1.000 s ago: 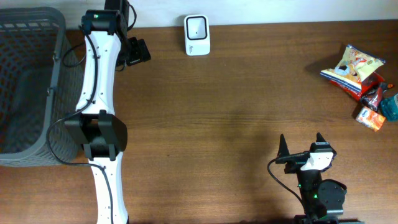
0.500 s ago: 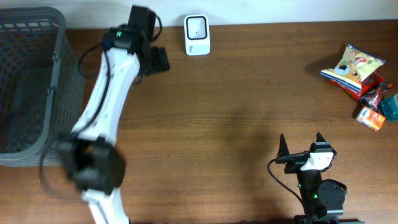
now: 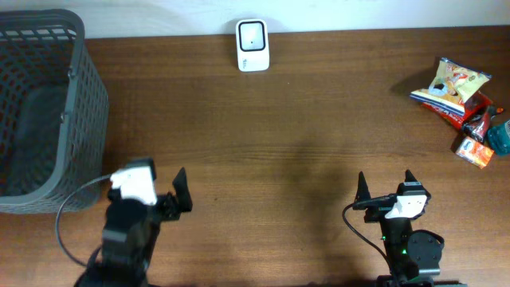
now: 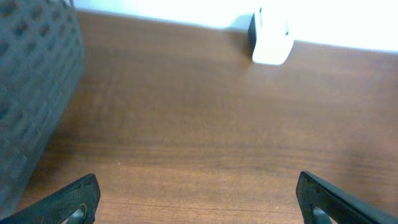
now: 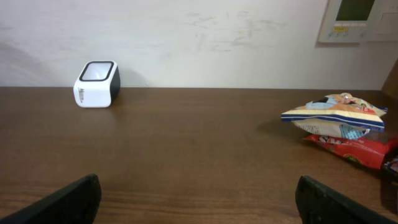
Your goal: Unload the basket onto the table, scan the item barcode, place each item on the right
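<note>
Wooden table (image 3: 287,119): surface carries all items noted. Grey mesh basket (image 3: 89,96): stands at the table's far left corner. Left gripper (image 4: 198,186): near edge, just beside the basket, jaws spread wide, holding nothing. Right gripper (image 3: 385,182): near edge on the right, jaws likewise spread wide, nothing between them. Snack packets (image 3: 460,96): piled at the right edge, well apart from both grippers. White scanner (image 3: 253,45): upright at the far edge.

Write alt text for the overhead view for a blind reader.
Open, empty left end effector and right end effector sit at the near edge of a brown table. A white scanner stands at the far edge, snack packets far right, a grey basket far left.
</note>
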